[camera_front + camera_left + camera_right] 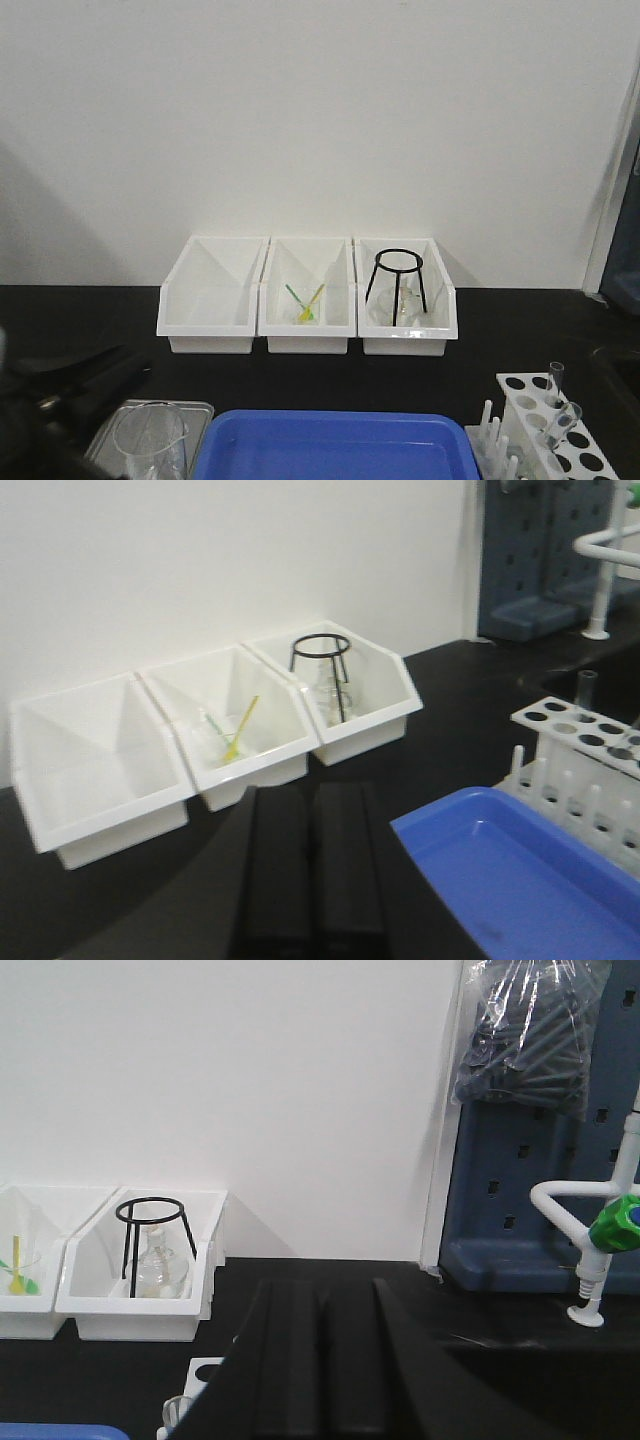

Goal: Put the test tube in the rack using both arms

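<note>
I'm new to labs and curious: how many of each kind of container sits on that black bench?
White open plastic bins: 3
Blue plastic tray: 1
Clear glass beakers: 2
White holed test-tube rack: 1
Slim clear glass test tubes: 2
Total: 9

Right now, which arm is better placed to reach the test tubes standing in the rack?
Likely the right. The rack sits far right in the front view, its corner just beside the right gripper in that wrist view; the left gripper sees it across the blue tray.
</note>
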Controlling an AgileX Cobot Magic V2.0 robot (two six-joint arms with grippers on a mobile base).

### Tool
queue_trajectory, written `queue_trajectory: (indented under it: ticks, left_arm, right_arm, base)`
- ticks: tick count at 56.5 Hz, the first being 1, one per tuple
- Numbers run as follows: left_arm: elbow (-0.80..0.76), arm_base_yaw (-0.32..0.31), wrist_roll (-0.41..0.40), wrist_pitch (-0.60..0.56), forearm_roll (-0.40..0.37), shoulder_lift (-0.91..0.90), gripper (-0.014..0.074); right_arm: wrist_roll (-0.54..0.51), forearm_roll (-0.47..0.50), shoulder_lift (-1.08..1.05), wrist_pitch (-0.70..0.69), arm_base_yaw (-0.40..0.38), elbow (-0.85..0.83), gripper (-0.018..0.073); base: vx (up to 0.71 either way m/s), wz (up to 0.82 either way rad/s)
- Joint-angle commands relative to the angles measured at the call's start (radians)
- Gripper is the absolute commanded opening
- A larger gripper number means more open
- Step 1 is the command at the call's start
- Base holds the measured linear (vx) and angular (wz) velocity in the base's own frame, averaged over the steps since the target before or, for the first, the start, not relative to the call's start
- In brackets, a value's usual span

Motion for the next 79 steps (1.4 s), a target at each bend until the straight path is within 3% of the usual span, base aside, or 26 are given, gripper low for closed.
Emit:
queue_trajectory:
  ticks: [1, 12, 22, 26, 33, 43, 79]
  left_arm:
    - [0.065, 0.072, 0.005, -0.032, -0.009, -0.167, -0.0004]
    - [0.346, 0.238, 0.023, -0.024, -0.009, -0.549, -0.0004]
    - [0.531, 0.296, 0.022, -0.027, -0.009, -0.739, -0.0004]
    - [0.582, 0.300, 0.022, -0.033, -0.009, -0.793, -0.0004]
    - [0.580, 0.300, 0.022, 0.094, -0.006, -0.898, -0.0004]
    - [0.581, 0.300, 0.019, 0.161, -0.009, -0.895, -0.0004]
    - [0.581, 0.300, 0.019, 0.187, -0.009, -0.895, -0.0004]
  right_arm:
    - [0.001, 0.001, -0.002, -0.076, -0.004, -0.030, -0.0011]
    - [0.001, 0.001, -0.002, -0.075, -0.004, -0.030, -0.0011]
    - [0.000, 0.001, -0.002, -0.075, -0.004, -0.030, -0.0011]
    - [0.000, 0.001, -0.002, -0.075, -0.004, -0.030, -0.0011]
    - [0.000, 0.001, -0.002, -0.075, -0.004, -0.030, -0.0011]
    - [0.000, 0.001, -0.002, -0.073, -0.004, -0.030, -0.0011]
    - [0.000, 0.001, -0.002, -0.074, -0.004, -0.030, -0.0011]
  base:
    - [0.00, 0.00]
    - [0.00, 0.00]
    - [0.00, 0.00]
    - [0.00, 0.00]
    - [0.00, 0.00]
    - [0.00, 0.00]
    - [0.00, 0.00]
